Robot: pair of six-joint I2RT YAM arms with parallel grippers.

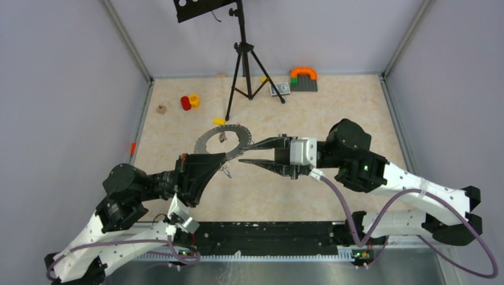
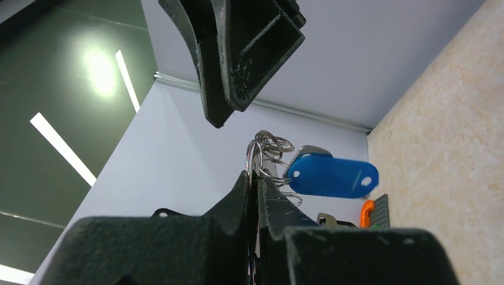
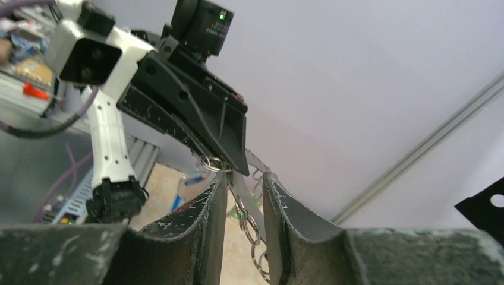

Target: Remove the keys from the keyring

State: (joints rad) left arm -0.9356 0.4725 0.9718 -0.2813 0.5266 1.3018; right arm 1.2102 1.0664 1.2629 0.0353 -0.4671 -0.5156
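The left gripper [image 1: 226,159] is clamped on the near rim of the keyring [image 1: 205,142], with a blue-tagged key [image 2: 333,176] dangling just beyond its fingertips. The right gripper [image 1: 245,152] is narrowly parted, its jaws just short of the ring's rim close beside the left one's tips.

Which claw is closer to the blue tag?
Left. The left claw is pinched shut right beside the blue tag, which dangles at its tips. The right claw sits farther off, just short of the keyring.

No legible text or numbers anywhere; perhaps print on the far card [image 1: 280,89], too small.
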